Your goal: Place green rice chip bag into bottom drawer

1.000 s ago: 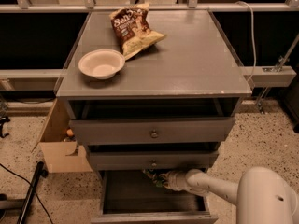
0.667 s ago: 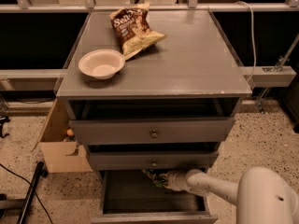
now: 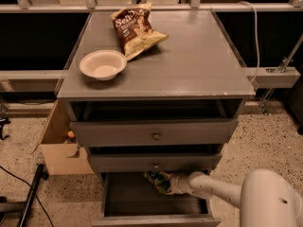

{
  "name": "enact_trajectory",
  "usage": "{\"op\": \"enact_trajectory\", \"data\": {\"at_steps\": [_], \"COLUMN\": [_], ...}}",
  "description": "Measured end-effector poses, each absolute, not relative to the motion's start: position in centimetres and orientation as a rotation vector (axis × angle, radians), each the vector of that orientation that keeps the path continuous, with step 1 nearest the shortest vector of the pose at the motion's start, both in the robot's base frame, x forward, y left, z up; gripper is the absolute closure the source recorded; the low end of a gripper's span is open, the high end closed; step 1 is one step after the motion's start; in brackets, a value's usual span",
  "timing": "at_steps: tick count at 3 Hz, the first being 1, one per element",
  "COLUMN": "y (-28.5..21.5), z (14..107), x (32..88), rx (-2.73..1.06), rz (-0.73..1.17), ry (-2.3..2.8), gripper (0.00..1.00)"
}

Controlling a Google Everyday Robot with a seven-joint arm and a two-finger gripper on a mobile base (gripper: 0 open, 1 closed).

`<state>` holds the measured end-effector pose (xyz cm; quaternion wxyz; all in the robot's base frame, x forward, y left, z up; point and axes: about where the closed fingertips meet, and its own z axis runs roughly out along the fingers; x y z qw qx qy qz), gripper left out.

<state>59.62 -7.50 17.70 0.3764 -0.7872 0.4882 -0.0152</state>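
The green rice chip bag (image 3: 158, 181) shows as a small crinkly green patch just under the middle drawer's front, over the open bottom drawer (image 3: 142, 200). My gripper (image 3: 163, 182) reaches in from the right at the end of the white arm and sits at the bag, inside the top of the drawer opening. The bag is at the opening gripper's tip, above the dark drawer floor. The bottom drawer is pulled out, its inside dark and plain.
A brown-and-yellow chip bag (image 3: 135, 30) and a white bowl (image 3: 102, 64) lie on the grey cabinet top (image 3: 189, 60). Two knobbed drawers (image 3: 155, 135) stand slightly open above. A cardboard box (image 3: 59, 145) stands at the cabinet's left. My white base (image 3: 272, 200) is at bottom right.
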Motion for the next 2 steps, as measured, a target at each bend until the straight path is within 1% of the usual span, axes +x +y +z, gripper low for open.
{"op": "enact_trajectory", "data": {"at_steps": [1, 2], "y": [-7.49, -7.49], "z": [17.69, 17.69], "x": [59.62, 59.62], "rx": [-2.014, -2.014], "rz": [-0.039, -0.039], "ry": [1.249, 1.249], "gripper": [0.0, 0.0]}}
